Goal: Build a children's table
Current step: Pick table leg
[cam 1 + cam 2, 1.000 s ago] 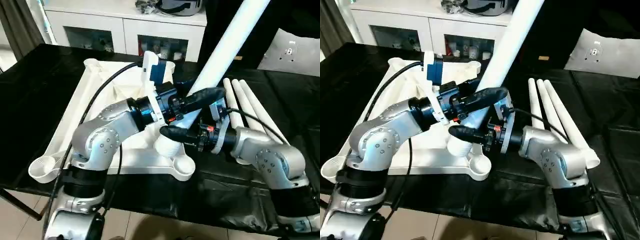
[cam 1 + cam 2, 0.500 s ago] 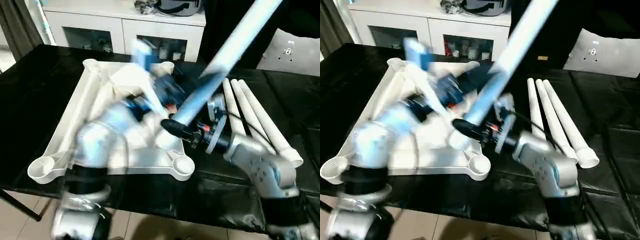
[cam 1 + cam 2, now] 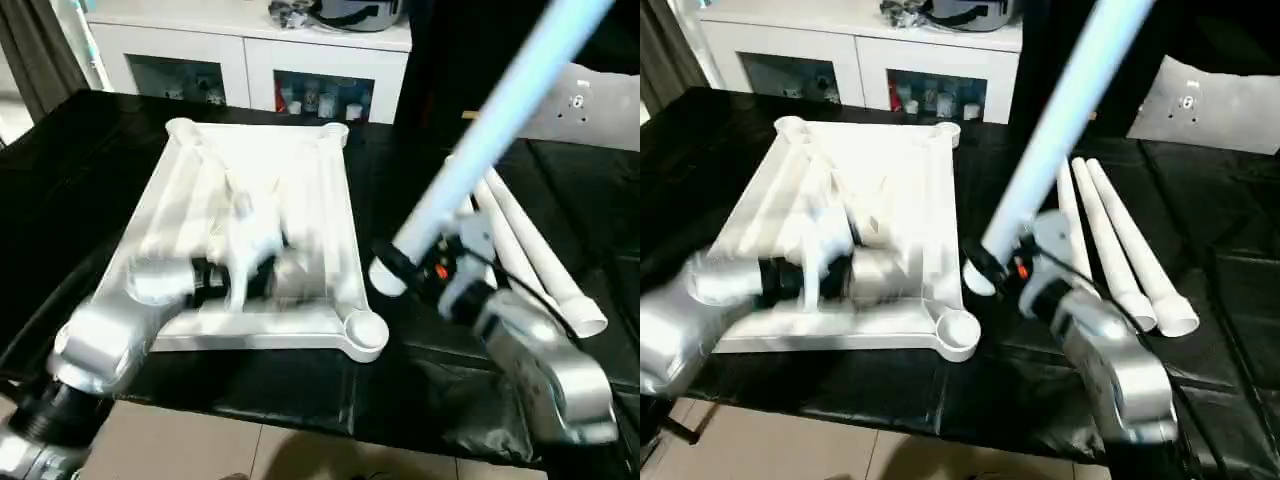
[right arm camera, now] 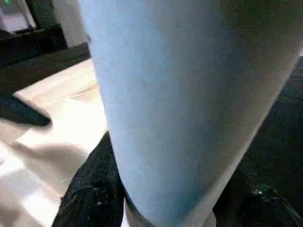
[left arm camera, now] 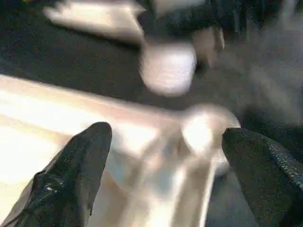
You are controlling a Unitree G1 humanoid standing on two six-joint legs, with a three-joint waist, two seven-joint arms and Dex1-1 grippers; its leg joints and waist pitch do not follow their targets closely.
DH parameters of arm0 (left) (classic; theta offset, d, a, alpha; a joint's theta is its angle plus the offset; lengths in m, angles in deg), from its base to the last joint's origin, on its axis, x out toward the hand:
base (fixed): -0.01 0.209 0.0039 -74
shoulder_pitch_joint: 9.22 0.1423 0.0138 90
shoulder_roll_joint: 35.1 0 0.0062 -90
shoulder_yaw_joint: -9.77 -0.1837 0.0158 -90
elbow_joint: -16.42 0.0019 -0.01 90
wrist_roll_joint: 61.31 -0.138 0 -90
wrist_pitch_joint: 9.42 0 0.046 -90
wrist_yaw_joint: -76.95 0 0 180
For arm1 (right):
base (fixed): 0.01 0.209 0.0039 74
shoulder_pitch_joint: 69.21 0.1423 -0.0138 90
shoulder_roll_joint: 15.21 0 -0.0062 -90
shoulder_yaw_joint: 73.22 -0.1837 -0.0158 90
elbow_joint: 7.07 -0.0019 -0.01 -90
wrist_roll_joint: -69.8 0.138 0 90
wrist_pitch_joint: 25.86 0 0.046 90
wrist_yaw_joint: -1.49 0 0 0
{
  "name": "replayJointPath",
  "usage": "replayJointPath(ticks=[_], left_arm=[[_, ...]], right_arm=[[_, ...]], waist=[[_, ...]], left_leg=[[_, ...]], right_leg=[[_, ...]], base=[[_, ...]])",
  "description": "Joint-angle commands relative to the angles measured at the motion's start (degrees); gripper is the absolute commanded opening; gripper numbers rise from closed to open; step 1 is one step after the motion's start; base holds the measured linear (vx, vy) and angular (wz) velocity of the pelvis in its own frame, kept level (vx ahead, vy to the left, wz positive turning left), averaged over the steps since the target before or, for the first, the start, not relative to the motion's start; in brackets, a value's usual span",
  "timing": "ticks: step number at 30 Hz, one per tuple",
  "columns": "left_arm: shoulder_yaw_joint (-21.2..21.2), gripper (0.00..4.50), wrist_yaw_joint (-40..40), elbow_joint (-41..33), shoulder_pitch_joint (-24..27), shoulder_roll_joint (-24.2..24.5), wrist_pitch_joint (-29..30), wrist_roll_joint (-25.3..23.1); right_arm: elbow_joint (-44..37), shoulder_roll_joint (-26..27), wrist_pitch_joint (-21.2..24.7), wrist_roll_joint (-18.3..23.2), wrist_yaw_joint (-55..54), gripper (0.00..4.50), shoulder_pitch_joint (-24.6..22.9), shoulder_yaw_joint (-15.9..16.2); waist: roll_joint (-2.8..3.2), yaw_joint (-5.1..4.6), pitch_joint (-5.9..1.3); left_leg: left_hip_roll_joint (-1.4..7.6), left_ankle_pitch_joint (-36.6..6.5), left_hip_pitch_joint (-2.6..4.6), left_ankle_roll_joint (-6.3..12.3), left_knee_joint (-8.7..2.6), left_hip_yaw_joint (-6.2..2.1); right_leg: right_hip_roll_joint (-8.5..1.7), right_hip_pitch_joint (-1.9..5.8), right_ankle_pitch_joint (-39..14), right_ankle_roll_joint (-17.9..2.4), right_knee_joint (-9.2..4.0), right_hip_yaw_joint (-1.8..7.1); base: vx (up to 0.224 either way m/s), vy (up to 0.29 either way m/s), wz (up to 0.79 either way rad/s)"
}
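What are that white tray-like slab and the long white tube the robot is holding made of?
Both look like moulded plastic. The white rectangular table top lies underside up, with raised ribs and round cup-shaped corner sockets formed in one piece, which suggests plastic. The long white tapered leg, held in the right gripper, has a smooth, even, seamless surface, probably a hollow plastic tube, though the finish is hard to judge.

The upturned table top (image 3: 300, 190) covers the middle of the black table (image 3: 80, 170), with the left arm (image 3: 130, 320) blurred across its near half. The raised leg (image 3: 500, 120) slants above the bare strip between top and three loose legs (image 3: 530, 250). That strip looks passable, probably.
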Motion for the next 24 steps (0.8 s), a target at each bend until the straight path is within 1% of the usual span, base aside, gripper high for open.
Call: replayJointPath(ticks=[1, 2, 3, 5, 6, 7, 8, 9, 10, 11, 12, 13, 14, 15, 16, 17, 18, 19, 21, 22, 23, 24], left_arm=[[-1.99, 3.95, 2.17, 0.88, 0.33, 0.87, -3.73, -2.89], [-2.51, 3.85, 2.85, 1.65, 0.66, 0.94, -4.88, -3.43], [-3.04, 3.75, 3.22, 3.06, 0.96, 0.53, -6.81, -4.23], [-4.06, 3.55, 3.44, 5.75, 0.99, -0.06, -8.51, -4.89], [-4.78, 3.55, 4.36, 8.33, 0.87, -0.34, -11.09, -5.68], [-4.78, 3.53, 4.36, 8.33, 0.87, -0.34, -11.09, -5.68], [-4.86, 3.32, 4.74, 9.13, 0.85, -0.49, -11.60, -5.72], [-4.84, 3.22, 5.28, 10.20, 0.72, -0.71, -12.21, -5.74], [-5.04, 3.22, 6.09, 12.00, 0.27, -0.77, -13.34, -6.37], [-5.04, 3.15, 6.09, 12.00, 0.27, -0.77, -13.34, -6.37], [-5.07, 3.10, 7.36, 14.82, -0.51, -1.00, -14.48, -7.02], [-5.02, 2.99, 7.58, 15.26, -0.65, -1.07, -14.57, -7.03], [-4.94, 2.86, 7.95, 15.94, -0.85, -1.20, -14.75, -7.00], [-4.87, 2.77, 8.53, 16.72, -1.00, -1.37, -15.09, -6.78], [-4.74, 2.73, 9.57, 17.34, -0.98, -1.61, -15.37, -6.13], [-4.74, 2.68, 9.57, 17.34, -0.98, -1.61, -15.37, -6.13], [-4.81, 2.48, 10.33, 17.38, -0.64, -1.75, -15.43, -5.69], [-4.88, 2.48, 10.47, 17.58, -0.56, -1.81, -15.58, -5.77], [-4.98, 2.30, 10.55, 18.57, -0.40, -2.11, -16.50, -6.38], [-4.99, 2.21, 10.46, 18.83, -0.32, -2.21, -16.73, -6.62], [-4.94, 2.21, 10.49, 19.22, -0.35, -2.31, -16.93, -6.76], [-4.81, 2.10, 10.62, 19.54, -0.26, -2.48, -17.13, -6.89]], right_arm=[[-2.75, 0.24, -0.03, 2.02, 0.49, 1.93, -0.62, -1.04], [-3.11, 0.19, 0.50, 2.48, 0.56, 1.93, -1.06, -1.03], [-3.53, -0.45, 0.50, 2.29, 1.33, 1.93, -1.84, -0.26], [-4.44, -1.06, -0.06, 1.95, 2.37, 1.93, -3.24, 0.90], [-5.51, -0.87, 0.10, 2.47, 2.75, 1.93, -4.32, 1.30], [-5.51, -0.87, 0.10, 2.47, 2.75, 1.93, -4.32, 1.30], [-5.93, -0.88, 0.12, 2.55, 2.81, 1.93, -4.72, 1.43], [-6.28, -0.93, 0.23, 2.68, 2.96, 1.93, -5.04, 1.59], [-6.85, -1.14, 0.57, 3.10, 3.35, 1.93, -5.44, 1.81], [-6.85, -1.14, 0.57, 3.10, 3.35, 1.93, -5.44, 1.81], [-7.98, -1.53, 1.35, 4.26, 4.00, 1.93, -6.25, 1.94], [-8.13, -1.62, 1.47, 4.41, 4.12, 1.93, -6.34, 1.96], [-8.38, -1.77, 1.62, 4.61, 4.27, 1.93, -6.52, 1.97], [-8.75, -1.97, 1.73, 4.75, 4.42, 1.93, -6.85, 1.91], [-9.15, -2.30, 1.88, 4.91, 4.69, 1.93, -7.27, 1.78], [-9.15, -2.30, 1.88, 4.91, 4.69, 1.93, -7.27, 1.78], [-9.23, -2.66, 1.91, 4.91, 4.98, 1.93, -7.56, 1.64], [-9.16, -2.75, 1.96, 4.88, 5.03, 1.93, -7.59, 1.62], [-9.26, -3.13, 2.35, 4.97, 5.12, 1.93, -7.73, 1.67], [-9.44, -3.31, 2.55, 5.10, 5.16, 1.93, -7.84, 1.71], [-9.53, -3.41, 2.85, 5.30, 5.17, 1.93, -7.77, 1.78], [-9.83, -3.68, 3.37, 5.65, 5.24, 1.93, -7.83, 1.88]], waist=[[1.16, -0.02, -3.88], [1.09, -0.10, -3.89], [1.68, -0.08, -3.89], [1.48, -0.19, -3.83], [1.76, -0.15, -3.86], [1.76, -0.15, -3.86], [1.80, -0.18, -3.91], [1.97, -0.14, -3.86], [2.33, -0.13, -3.83], [2.19, -0.23, -3.76], [2.33, -0.29, -3.72], [2.31, -0.28, -3.77], [2.29, -0.35, -3.75], [2.47, -0.30, -3.76], [2.40, -0.27, -3.81], [2.46, -0.26, -3.86], [2.37, -0.33, -3.91], [2.47, -0.31, -3.89], [2.24, -0.36, -3.86], [2.24, -0.33, -3.84], [2.14, -0.36, -3.82], [2.01, -0.34, -3.77]], left_leg=[[2.10, -10.08, 0.36, -1.59, -4.92, -0.38], [2.12, -10.20, 0.34, -1.66, -4.93, -0.36], [2.10, -10.33, 0.35, -1.80, -4.97, -0.47], [2.08, -11.30, 0.41, -1.80, -4.98, -0.35], [1.95, -12.24, 0.41, -1.68, -4.94, -0.37], [1.95, -12.24, 0.41, -1.68, -4.94, -0.37], [1.92, -12.53, 0.27, -1.60, -5.00, -0.45], [1.91, -12.89, 0.32, -1.58, -4.98, -0.48], [1.87, -13.05, 0.36, -1.48, -4.96, -0.54], [1.94, -13.55, 0.45, -1.52, -5.02, -0.51], [1.85, -13.73, 0.39, -1.48, -5.06, -0.62], [1.86, -13.91, 0.63, -1.29, -4.97, -0.56], [1.85, -13.89, 0.56, -1.23, -5.02, -0.61], [1.84, -13.95, 0.74, -1.24, -5.00, -0.52], [1.92, -13.66, 0.61, -1.29, -5.06, -0.59], [1.92, -13.52, 0.65, -1.26, -5.05, -0.59], [2.01, -13.44, 0.65, -1.28, -5.06, -0.58], [2.06, -13.41, 0.66, -1.29, -5.11, -0.61], [1.99, -13.34, 0.59, -1.10, -5.02, -0.50], [1.97, -13.24, 0.60, -1.04, -5.02, -0.49], [1.95, -13.22, 0.57, -0.96, -5.03, -0.50], [1.94, -13.26, 0.60, -0.89, -5.00, -0.47]], right_leg=[[-4.64, 3.18, -16.63, -7.59, -4.37, 2.47], [-4.64, 3.20, -16.34, -7.82, -4.25, 2.47], [-4.66, 3.14, -16.22, -8.28, -4.24, 2.39], [-4.53, 3.12, -16.43, -8.39, -4.38, 2.38], [-4.60, 3.10, -17.55, -8.15, -4.52, 2.45], [-4.60, 3.10, -17.55, -8.15, -4.52, 2.45], [-4.68, 3.23, -18.88, -7.83, -4.63, 2.43], [-4.80, 3.10, -20.89, -7.55, -4.79, 2.45], [-4.83, 3.00, -22.46, -7.17, -5.02, 2.47], [-4.74, 2.88, -23.20, -6.95, -5.10, 2.42], [-4.80, 3.03, -24.05, -6.55, -5.14, 2.44], [-4.75, 2.91, -24.48, -6.19, -5.25, 2.47], [-4.76, 2.95, -24.39, -6.27, -5.25, 2.51], [-4.69, 2.79, -24.37, -6.37, -5.39, 2.51], [-4.79, 3.00, -23.56, -6.76, -5.22, 2.54], [-4.80, 2.97, -23.27, -6.92, -5.19, 2.53], [-4.81, 2.97, -22.53, -7.40, -5.09, 2.51], [-4.79, 3.00, -21.77, -7.88, -4.94, 2.49], [-4.80, 3.06, -21.57, -8.13, -4.99, 2.53], [-4.82, 3.07, -21.93, -8.11, -5.00, 2.53], [-4.83, 3.10, -22.28, -8.00, -5.06, 2.52], [-4.85, 3.05, -23.25, -7.73, -5.16, 2.54]], base=[[0.000, 0.000, 0.00], [0.000, 0.000, 0.00], [0.000, 0.000, 0.00], [0.000, 0.000, 0.00], [0.000, 0.000, 0.00], [0.000, 0.000, 0.00], [0.000, 0.000, 0.00], [0.000, 0.000, 0.00], [0.000, 0.000, 0.00], [0.000, 0.000, 0.00], [0.000, 0.000, 0.00], [0.000, 0.000, 0.00], [0.000, 0.000, 0.00], [0.000, 0.000, 0.00], [0.000, 0.000, 0.00], [0.000, 0.000, 0.00], [0.000, 0.000, 0.00], [0.000, 0.000, 0.00], [0.000, 0.000, 0.00], [0.000, 0.000, 0.00], [0.000, 0.000, 0.00], [0.000, 0.000, 0.00]])
